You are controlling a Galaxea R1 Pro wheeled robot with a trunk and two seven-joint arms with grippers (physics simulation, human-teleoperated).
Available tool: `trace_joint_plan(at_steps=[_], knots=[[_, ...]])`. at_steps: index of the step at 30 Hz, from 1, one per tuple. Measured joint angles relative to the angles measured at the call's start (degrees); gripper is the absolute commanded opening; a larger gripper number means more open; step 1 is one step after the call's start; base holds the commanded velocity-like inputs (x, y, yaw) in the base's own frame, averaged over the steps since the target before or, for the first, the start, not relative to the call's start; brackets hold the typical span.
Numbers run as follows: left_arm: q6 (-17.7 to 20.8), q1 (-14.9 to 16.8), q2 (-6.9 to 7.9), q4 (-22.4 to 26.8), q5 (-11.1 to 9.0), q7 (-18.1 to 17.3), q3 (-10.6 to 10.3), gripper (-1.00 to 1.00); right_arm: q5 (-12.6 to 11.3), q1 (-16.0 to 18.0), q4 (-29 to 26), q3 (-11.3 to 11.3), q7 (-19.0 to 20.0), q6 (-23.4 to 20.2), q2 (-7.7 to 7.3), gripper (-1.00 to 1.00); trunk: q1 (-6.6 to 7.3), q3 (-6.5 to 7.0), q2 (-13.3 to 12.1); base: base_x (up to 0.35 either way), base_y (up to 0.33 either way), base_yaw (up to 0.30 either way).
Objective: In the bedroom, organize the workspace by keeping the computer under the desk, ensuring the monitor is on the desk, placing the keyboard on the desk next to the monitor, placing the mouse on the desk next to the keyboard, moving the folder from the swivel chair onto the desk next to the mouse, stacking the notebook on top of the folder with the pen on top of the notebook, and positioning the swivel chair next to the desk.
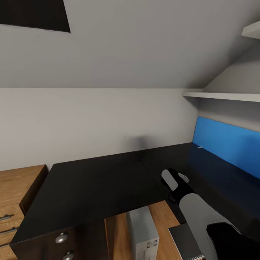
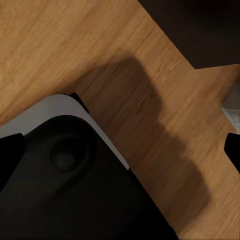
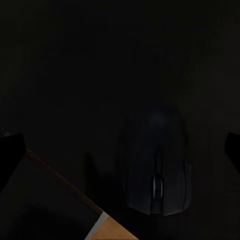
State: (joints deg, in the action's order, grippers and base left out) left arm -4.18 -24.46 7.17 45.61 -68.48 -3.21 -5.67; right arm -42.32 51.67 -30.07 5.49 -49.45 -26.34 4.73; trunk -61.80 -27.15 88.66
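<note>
1. desk (image 1: 94, 184) spans the middle, running far-right into the corner under a wall shelf (image 1: 224, 96).
2. back panel (image 1: 231, 142) stands along the desk's right far edge.
3. computer (image 1: 143, 231) stands on the floor (image 1: 162, 216), near edge of desk, partly under it.
4. drawer unit (image 1: 14, 195) sits left of desk.
5. mouse (image 3: 157, 167) lies on the desk, below the right gripper (image 1: 175, 178).
</note>
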Motion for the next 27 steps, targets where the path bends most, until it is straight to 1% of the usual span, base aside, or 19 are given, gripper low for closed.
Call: trace_joint_plan(at_steps=[8,13,15,17,18,19,21,22,25,27], knots=[[-0.51,0.02,-0.45,-1.89,0.46,0.30,-0.11,1.00,0.00,0.13,0.00,-0.01,-0.01,0.00,0.00,1.00,0.01,0.00,0.00,0.108,-0.127,0.000],[-0.46,0.02,-0.50,-2.36,0.02,0.22,0.16,1.00,-0.08,0.15,0.00,0.00,0.00,-0.01,0.04,1.00,0.00,0.00,0.00,0.033,-0.040,0.000],[-0.45,0.02,-0.54,-2.44,-0.36,0.14,0.23,1.00,-0.12,0.15,0.02,-0.03,-0.03,-0.01,0.05,1.00,-0.43,-0.35,0.79,0.014,-0.017,0.000],[-0.44,0.02,-0.55,-2.54,-1.18,0.09,0.26,1.00,-0.17,0.15,0.09,-0.02,-0.21,-0.05,0.05,1.00,-0.87,-0.71,1.59,0.008,-0.010,0.000],[-0.45,0.02,-0.54,-2.79,-2.49,0.09,0.28,1.00,-0.21,0.15,0.50,-0.02,-0.35,-0.29,0.05,1.00,-1.09,-0.89,1.99,0.007,-0.008,0.000],[-0.45,0.02,-0.54,-2.80,-2.54,0.09,0.28,1.00,-0.20,0.15,0.52,-0.02,-0.36,-0.29,0.06,1.00,-1.31,-1.07,2.39,0.005,-0.006,0.000],[-0.47,0.02,-0.52,-3.11,-4.06,0.03,0.28,1.00,-0.18,0.15,1.34,-0.03,-0.42,-0.78,0.09,1.00,-1.75,-1.43,3.19,0.003,-0.004,0.000],[-0.48,0.02,-0.50,-3.40,-5.64,-0.04,0.27,1.00,-0.15,0.15,2.60,-0.07,-0.46,-1.49,0.12,1.00,-1.97,-1.61,3.59,0.002,-0.002,0.000],[-0.49,0.02,-0.49,-3.56,-6.55,-0.08,0.25,1.00,-0.15,0.15,3.38,-0.11,-0.35,-1.99,0.14,1.00,-2.63,-2.15,4.80,0.001,-0.001,0.000],[-0.48,0.02,-0.49,-3.62,-6.86,-0.04,0.25,1.00,-0.18,0.16,3.68,-0.12,-0.23,-2.20,0.14,1.00,-2.64,-2.15,4.81,0.000,0.000,0.000]])
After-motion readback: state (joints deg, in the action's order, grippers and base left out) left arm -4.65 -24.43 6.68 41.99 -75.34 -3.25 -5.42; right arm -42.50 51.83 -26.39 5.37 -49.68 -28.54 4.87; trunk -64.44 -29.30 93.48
